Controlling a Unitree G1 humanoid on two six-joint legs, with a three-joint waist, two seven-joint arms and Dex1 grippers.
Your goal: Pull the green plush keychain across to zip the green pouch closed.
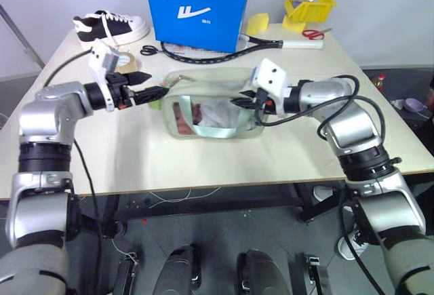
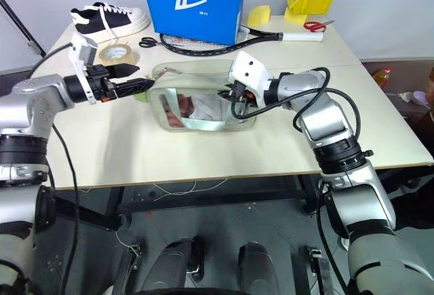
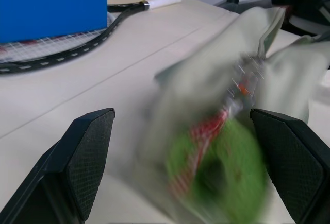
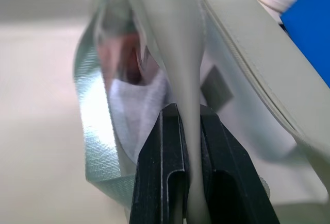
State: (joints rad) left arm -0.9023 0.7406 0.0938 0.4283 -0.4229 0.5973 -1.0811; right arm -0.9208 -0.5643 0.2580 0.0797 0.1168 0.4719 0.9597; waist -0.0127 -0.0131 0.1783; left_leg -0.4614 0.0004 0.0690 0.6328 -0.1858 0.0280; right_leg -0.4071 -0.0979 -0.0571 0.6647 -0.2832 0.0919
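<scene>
A tall blue box point(image 1: 196, 3) stands at the far side of the counter point(image 1: 122, 139). Its front carries a white swoosh-like logo with a few small white characters beside it, too small to read.

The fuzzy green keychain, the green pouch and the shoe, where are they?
green plush keychain point(image 3: 227, 170), left wrist view, on its fuzzy middle.
green pouch point(image 1: 211, 114), left eye view, on its clear window.
shoe point(image 1: 108, 26), left eye view, on its laces.
</scene>
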